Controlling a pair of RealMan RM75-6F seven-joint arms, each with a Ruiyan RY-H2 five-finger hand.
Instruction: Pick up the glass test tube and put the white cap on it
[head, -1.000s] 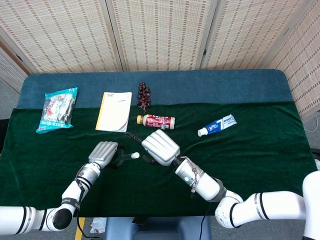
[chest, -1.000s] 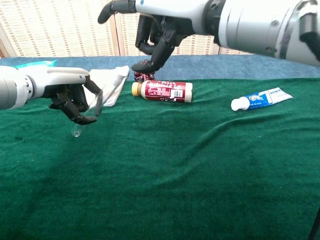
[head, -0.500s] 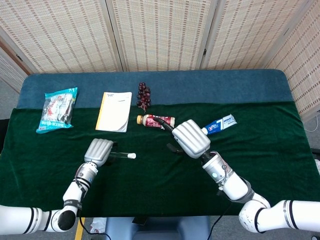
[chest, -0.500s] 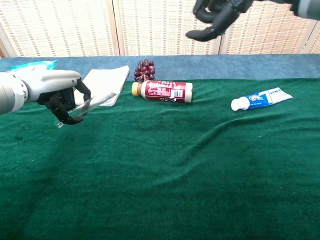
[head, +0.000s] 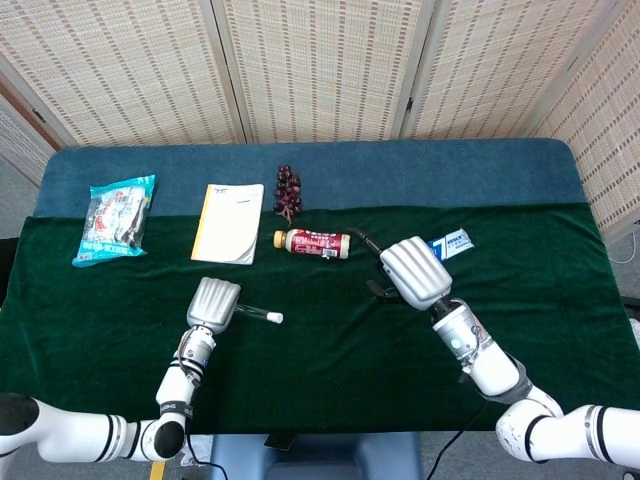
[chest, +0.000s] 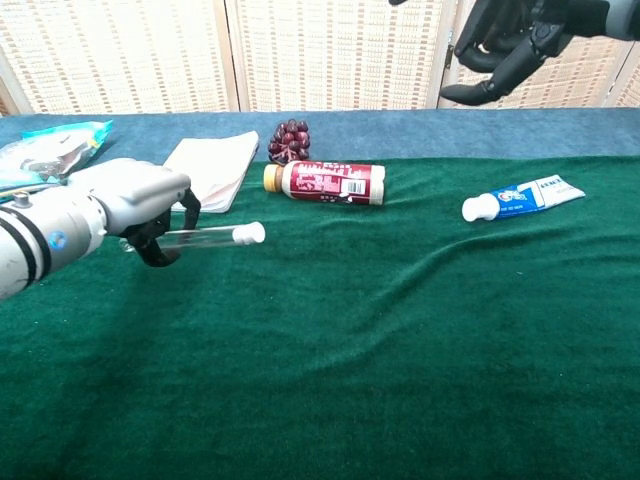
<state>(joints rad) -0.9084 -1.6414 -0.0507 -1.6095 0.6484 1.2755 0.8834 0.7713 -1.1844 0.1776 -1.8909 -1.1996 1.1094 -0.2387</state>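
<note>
My left hand (head: 213, 303) (chest: 140, 208) holds the glass test tube (chest: 205, 236) (head: 256, 315) roughly level above the green cloth. The tube points toward the right, and the white cap (chest: 251, 233) (head: 275, 318) sits on its free end. My right hand (head: 415, 272) (chest: 508, 38) hangs high over the cloth to the right, well apart from the tube. Its fingers are spread and loosely curled, with nothing in them.
A drink bottle (head: 313, 242) (chest: 325, 181) lies behind the middle of the green cloth (chest: 380, 330). Grapes (head: 287, 190), a notebook (head: 229, 222) and a snack bag (head: 115, 218) lie at the back left. A toothpaste tube (chest: 520, 197) lies to the right.
My right hand has drawn away from the tube, up and to the right. My left hand has turned the capped tube to lie level, pointing right.
</note>
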